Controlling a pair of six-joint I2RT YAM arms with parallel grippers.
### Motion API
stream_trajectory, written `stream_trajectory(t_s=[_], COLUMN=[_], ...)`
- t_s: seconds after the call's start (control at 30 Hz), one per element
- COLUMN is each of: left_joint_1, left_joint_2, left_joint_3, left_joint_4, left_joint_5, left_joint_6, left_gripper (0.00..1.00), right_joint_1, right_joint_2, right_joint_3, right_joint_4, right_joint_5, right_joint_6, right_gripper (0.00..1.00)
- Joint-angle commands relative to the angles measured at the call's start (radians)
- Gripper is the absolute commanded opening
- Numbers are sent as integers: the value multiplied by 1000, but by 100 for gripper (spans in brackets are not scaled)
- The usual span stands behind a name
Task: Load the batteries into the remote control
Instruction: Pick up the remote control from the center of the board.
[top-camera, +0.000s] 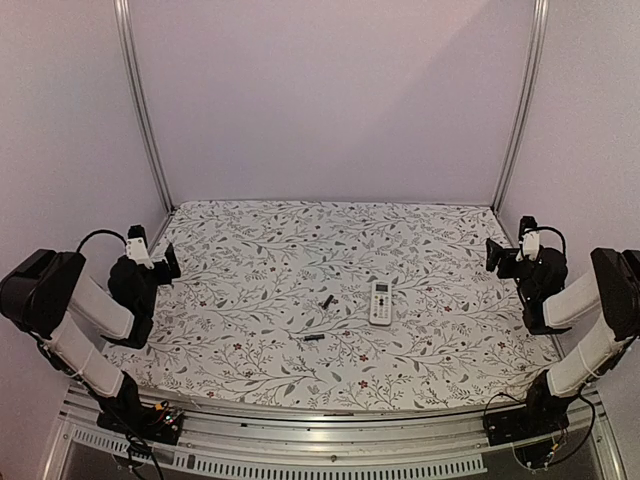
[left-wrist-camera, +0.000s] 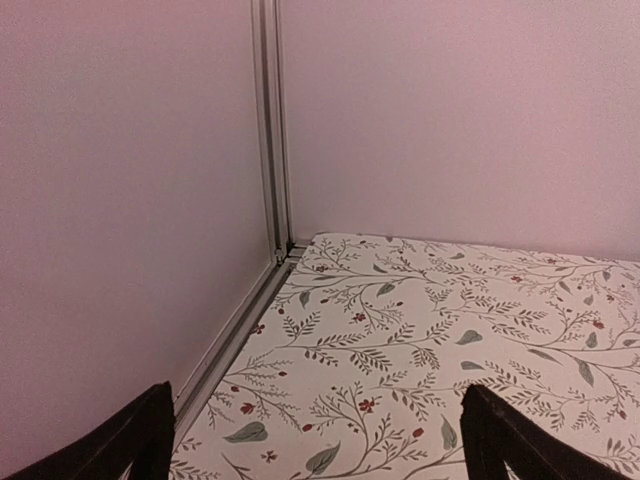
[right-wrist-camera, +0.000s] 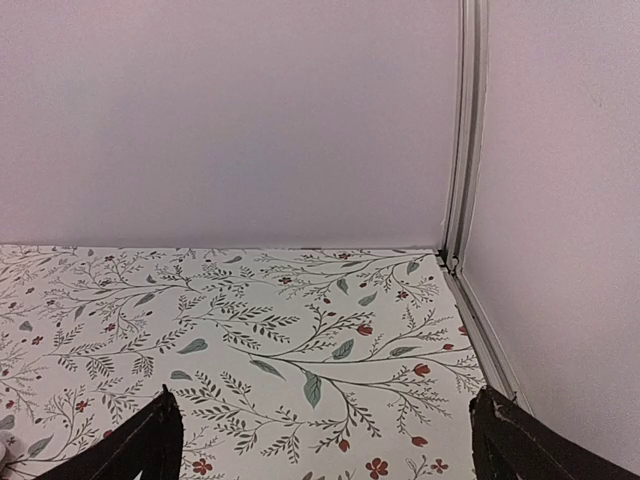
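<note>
Left tool (top-camera: 168, 263) and right tool (top-camera: 497, 256) both hung released, jaws wide and gripping nothing, by the side edges of the floral tabletop (top-camera: 250, 250). Closest to my arms I saw the near battery (top-camera: 313, 338) lying flat by itself. A little beyond it lay the far battery (top-camera: 326, 301), angled, just left of the remote control (top-camera: 381, 301), which rested buttons-up, apart from both, right of the tabletop's centre.

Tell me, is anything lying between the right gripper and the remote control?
Nothing visible does. Only bare flowered tablecloth lies between the right gripper and the remote control; the two batteries lie beyond the remote, on its left-arm side.
</note>
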Motion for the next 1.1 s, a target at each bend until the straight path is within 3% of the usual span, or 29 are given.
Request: stream_trajectory(t_s=[0.0,0.07,0.2,0.3,0.43,0.5,0.53,0.57,0.63,0.83,1.07], left_joint_1=[9,22,58,61,54,31,7,-9,-22,-190,-331], left_joint_2=[18,9,4,2,-1,-43,-76,-99,-143,-269,-333], left_joint_3=[-1,8,23,31,34,105,224,331,442,584,666], left_joint_4=[69,31,-7,-27,-27,-147,-377,-551,-706,-949,-1074], left_joint_5=[8,35,109,124,123,82,26,-3,47,106,254], left_joint_6=[9,4,-14,-16,-1,9,9,7,-30,-29,-155], left_gripper=[100,100,100,100,100,100,100,100,99,97,97], right_joint_1=[-1,-1,-1,0,58,196,264,321,417,686,820], right_joint_2=[13,2,-151,-225,-258,-264,-263,-254,-229,-77,220], right_joint_3=[-8,9,147,263,385,434,463,494,568,763,940], right_joint_4=[14,-31,-357,-587,-861,-991,-1048,-1113,-1240,-1534,-1708], right_joint_5=[29,72,84,-14,-114,-66,-8,57,169,356,337], right_joint_6=[5,14,53,160,313,312,295,291,321,500,666], right_gripper=[99,99,99,99,88,88,88,89,89,99,99])
